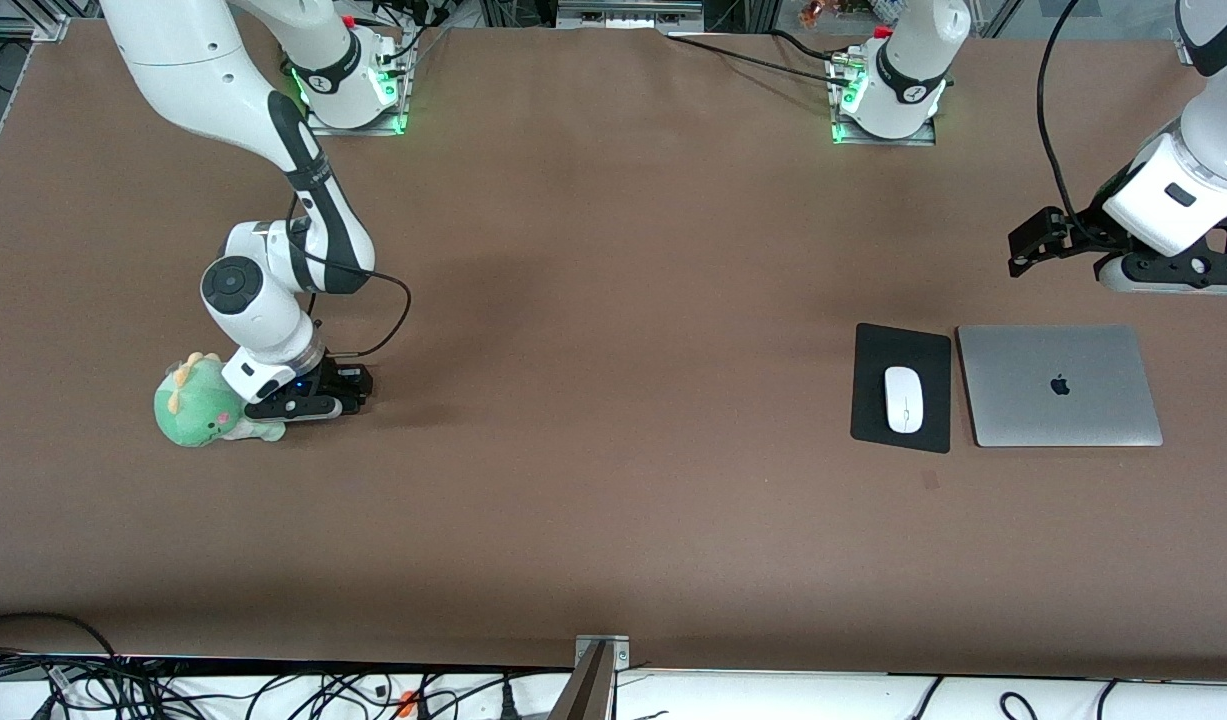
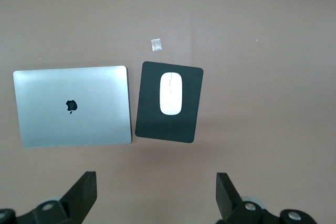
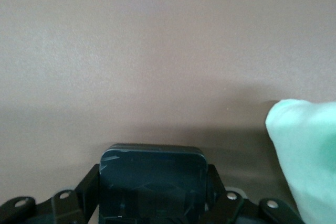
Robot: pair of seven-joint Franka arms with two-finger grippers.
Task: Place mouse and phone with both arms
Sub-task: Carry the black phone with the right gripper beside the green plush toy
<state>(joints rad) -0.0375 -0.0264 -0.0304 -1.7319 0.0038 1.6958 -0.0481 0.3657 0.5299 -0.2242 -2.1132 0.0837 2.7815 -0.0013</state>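
The white mouse point(image 1: 903, 399) lies on a black mouse pad point(image 1: 873, 350) toward the left arm's end of the table; both also show in the left wrist view, the mouse point(image 2: 171, 93) on the pad point(image 2: 148, 121). My left gripper point(image 1: 1023, 255) hangs open and empty in the air over the table beside the laptop point(image 2: 156, 184). My right gripper point(image 1: 348, 388) is low at the table beside a green plush, at the right arm's end. In the right wrist view it point(image 3: 152, 184) is shut on the black phone point(image 3: 153, 171), one finger on each side.
A closed silver laptop point(image 1: 1058, 385) lies beside the mouse pad point(image 2: 73, 106). A green plush toy point(image 1: 198, 405) sits right against my right wrist point(image 3: 307, 150). A small tape mark point(image 1: 931, 482) lies nearer the front camera than the pad.
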